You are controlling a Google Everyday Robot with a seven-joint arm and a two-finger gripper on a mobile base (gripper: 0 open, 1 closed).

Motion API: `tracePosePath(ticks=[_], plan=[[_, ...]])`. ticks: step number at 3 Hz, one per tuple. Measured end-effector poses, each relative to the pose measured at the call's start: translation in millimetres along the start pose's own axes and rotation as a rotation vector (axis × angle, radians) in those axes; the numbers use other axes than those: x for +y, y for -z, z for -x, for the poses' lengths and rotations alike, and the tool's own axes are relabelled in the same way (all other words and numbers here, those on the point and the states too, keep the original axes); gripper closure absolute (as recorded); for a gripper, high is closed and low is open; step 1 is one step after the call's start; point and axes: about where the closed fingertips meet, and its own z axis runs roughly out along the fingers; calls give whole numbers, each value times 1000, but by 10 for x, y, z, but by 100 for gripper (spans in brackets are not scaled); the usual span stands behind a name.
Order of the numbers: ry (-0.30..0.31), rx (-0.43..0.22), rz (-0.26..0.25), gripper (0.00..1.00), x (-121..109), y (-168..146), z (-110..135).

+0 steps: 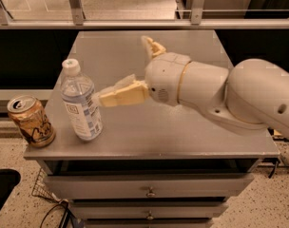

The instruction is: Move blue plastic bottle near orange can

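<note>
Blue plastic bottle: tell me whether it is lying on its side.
No, the blue plastic bottle stands upright beside the orange can, with the open gripper close by it.
</note>
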Motion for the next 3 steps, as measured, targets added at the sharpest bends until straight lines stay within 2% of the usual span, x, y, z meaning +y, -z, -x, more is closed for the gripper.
tracePosePath(ticks=[1, 2, 3], plan=[[24, 58, -120, 0, -542, 344, -30], [10, 78, -243, 0, -932, 608, -153], [9, 90, -382, 0, -1153, 867, -237]])
